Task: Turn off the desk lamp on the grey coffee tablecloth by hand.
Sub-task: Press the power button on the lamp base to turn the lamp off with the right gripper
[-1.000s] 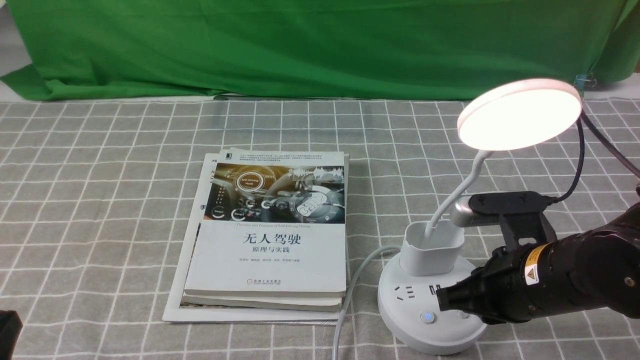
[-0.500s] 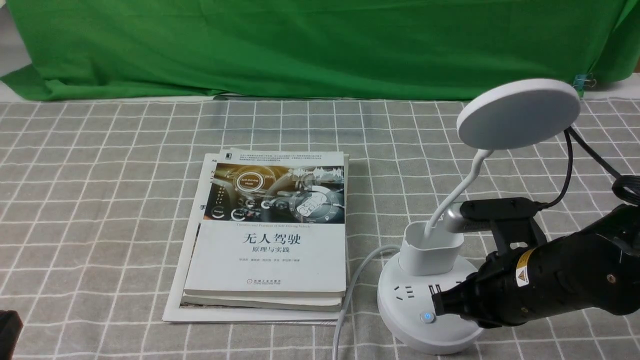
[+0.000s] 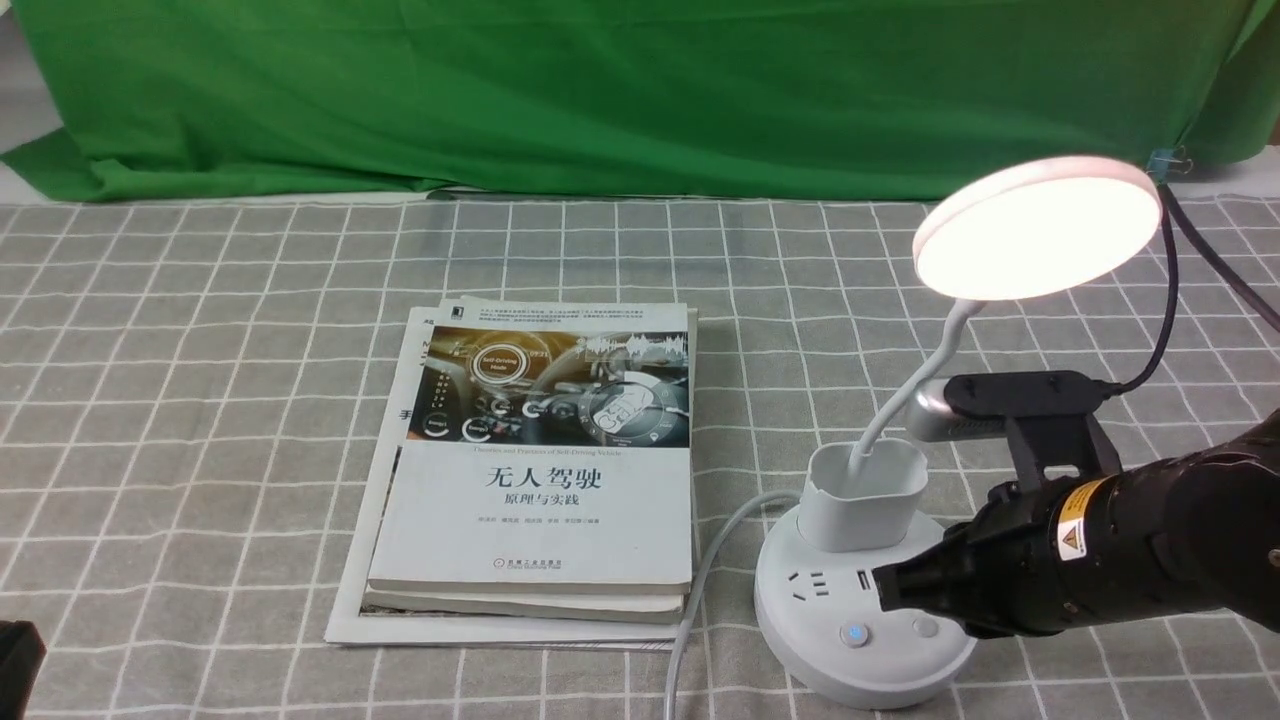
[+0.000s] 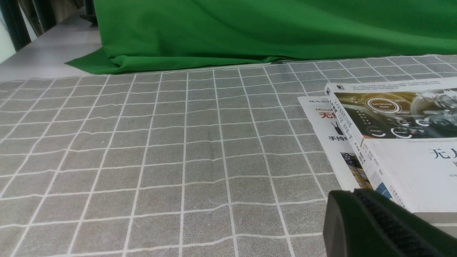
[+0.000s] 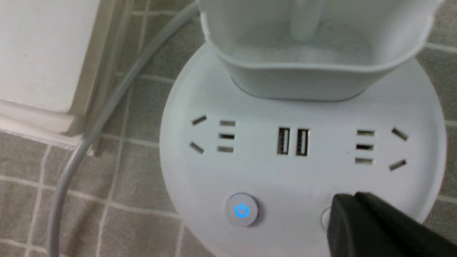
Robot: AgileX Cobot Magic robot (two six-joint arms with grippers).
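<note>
Surface: grey coffee tablecloth (image 3: 200, 400) with a thin white grid covers the table, slightly wrinkled. A green backdrop cloth (image 3: 600, 90) hangs behind and pools on the far edge. A strip of pale bare tabletop (image 4: 46, 53) shows past the cloth at the far left.

The desk lamp (image 3: 860, 500) stands on the cloth and is lit. Its disc head (image 3: 1035, 228) glows high above and behind the fingers. The right gripper (image 3: 885, 592) has its 2 pointed fingers (image 5: 357, 221) pressed together, with nothing between them. The tips sit over the front of the round base (image 3: 830, 665), partly covering the plain button (image 3: 926, 627). Touching it or just above it, I can't tell. The blue-lit power button (image 3: 853, 635) is just beside the tips, and the pen cup (image 3: 862, 497) is just behind them. The sockets and 2 USB ports (image 5: 292, 141) lie between the cup and the tips. The grey cable (image 3: 700, 590) and the stack of books (image 3: 545, 480) lie beyond the power button, well apart from the fingers.

Hard to see: the right arm is cut off at the frame edge. The left gripper (image 4: 371, 225) shows only 1 ribbed black finger in the corner, but its jaws are together, with nothing between them. The lower books are mostly covered.
</note>
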